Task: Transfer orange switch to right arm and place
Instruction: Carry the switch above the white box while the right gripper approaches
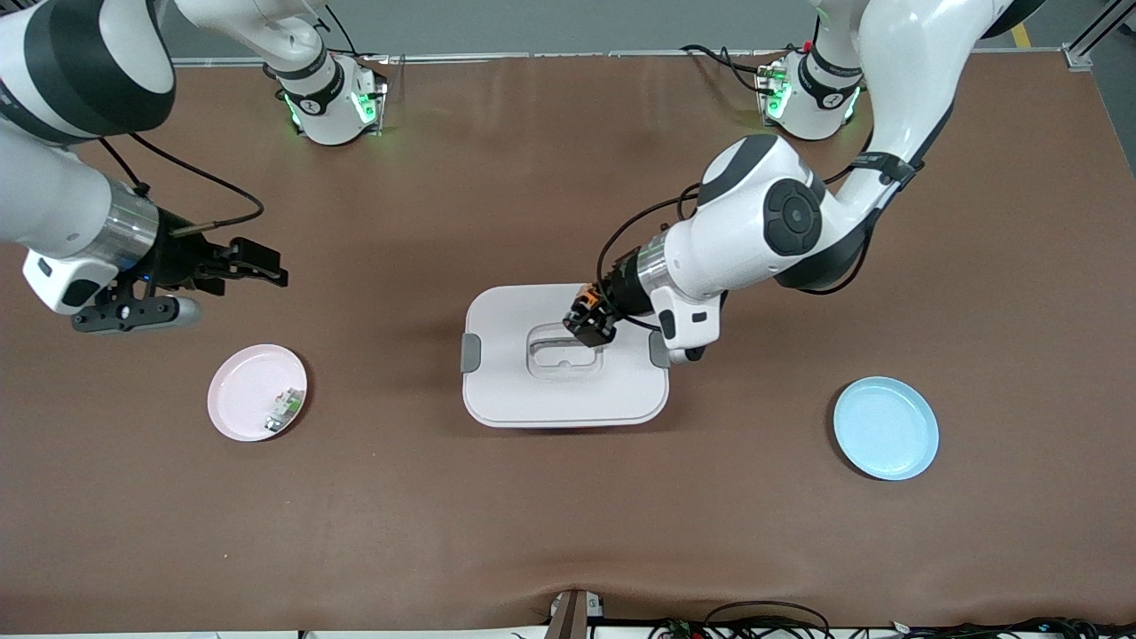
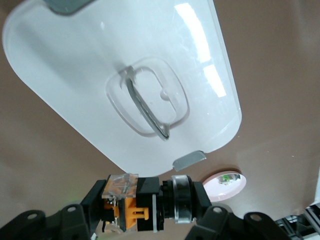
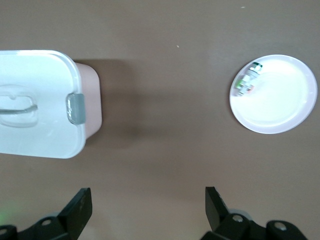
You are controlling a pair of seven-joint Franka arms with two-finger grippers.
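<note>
My left gripper (image 1: 589,319) hangs over the lid of the white rounded-rectangle plastic box (image 1: 506,390) in the middle of the table, above the lid's recessed clear handle (image 1: 564,348). Its 2 fingers (image 2: 90,200) are closed on the small black cylindrical switch with orange bands (image 2: 137,204), which lies crosswise between them in the left wrist view; the same switch (image 1: 585,300) shows as a spot of orange at my fingertips from the front camera. The box's grey side latch (image 2: 188,160) sits at the lid edge near the grip.

My right gripper (image 1: 253,266) waits in the air over bare brown table toward the right arm's end, its jaws spread wide with nothing between them.

Nearer the front camera than that gripper lies the round pink plastic plate (image 1: 241,399), holding a small green-and-white part (image 1: 285,408) near its rim. The round light-blue plastic plate (image 1: 886,429) lies toward the left arm's end.
</note>
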